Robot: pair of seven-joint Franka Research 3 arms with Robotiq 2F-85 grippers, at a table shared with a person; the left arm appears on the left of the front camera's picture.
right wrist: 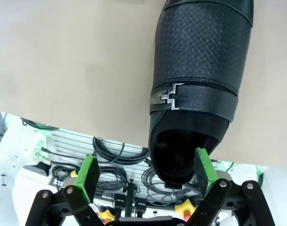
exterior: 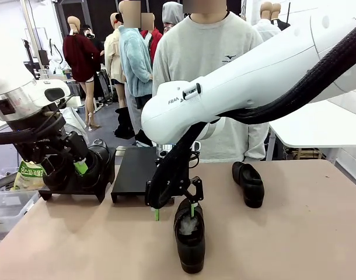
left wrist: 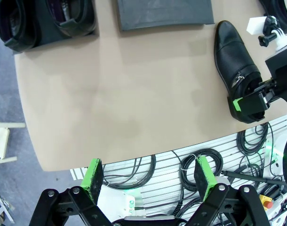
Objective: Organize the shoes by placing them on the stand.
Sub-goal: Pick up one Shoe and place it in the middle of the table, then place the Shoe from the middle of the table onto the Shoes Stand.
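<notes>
Two shoes are apparently sitting on the left stand; two are lying on the table, the near shoe under one of the right hand's spread fingers. The left hand is hanging apart too.

Open tabletop right of the near shoe; the right arm hangs before the stand.

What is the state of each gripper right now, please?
Left gripper: open, holding nothing.
Right gripper: open, one finger at the opening of a shoe, not gripping it.
</notes>
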